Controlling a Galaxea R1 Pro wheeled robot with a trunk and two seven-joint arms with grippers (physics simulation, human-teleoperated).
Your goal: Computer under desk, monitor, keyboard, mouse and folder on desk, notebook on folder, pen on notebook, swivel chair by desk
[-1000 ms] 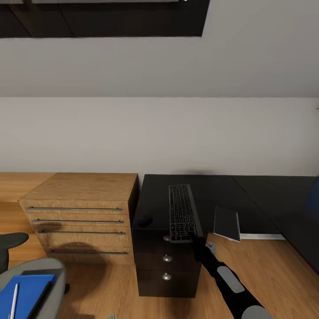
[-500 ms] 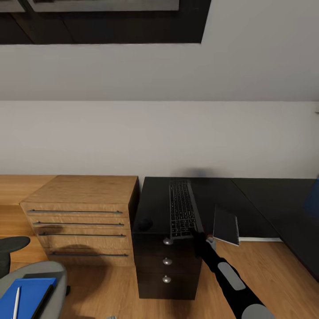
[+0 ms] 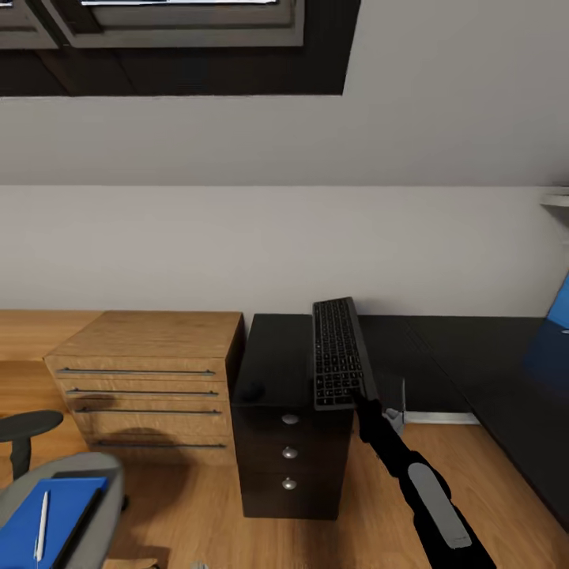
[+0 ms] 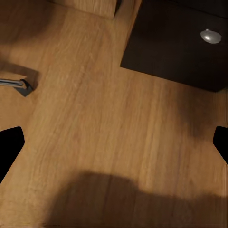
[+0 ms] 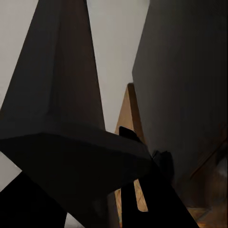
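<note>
My right gripper [image 3: 357, 399] is shut on the near end of the keyboard [image 3: 338, 353] and holds it tilted above the black desk [image 3: 276, 356]. The keyboard's dark underside [image 5: 61, 118] looms close in the right wrist view. The black mouse [image 3: 254, 391] lies on the desk's left front corner. At lower left, the blue folder [image 3: 51, 518] rests on the swivel chair [image 3: 95, 474] with the pen [image 3: 41, 525] on top. The grey computer [image 3: 394, 405] peeks out under the desk behind my arm. My left gripper [image 4: 114, 147] hangs open over the floor. The monitor is partly in view, and I cannot make out the notebook.
A light wooden cabinet [image 3: 146, 371] stands against the desk's left side. The black drawer unit [image 3: 291, 458] fills the desk's near end, and its knob [image 4: 210, 36] and a chrome chair leg [image 4: 16, 84] show in the left wrist view. The monitor's blue screen [image 3: 559, 304] is at right.
The keyboard has come up off the desk and tilted, rising with my right gripper. The head camera has also shifted, so the whole scene sits slightly differently.
</note>
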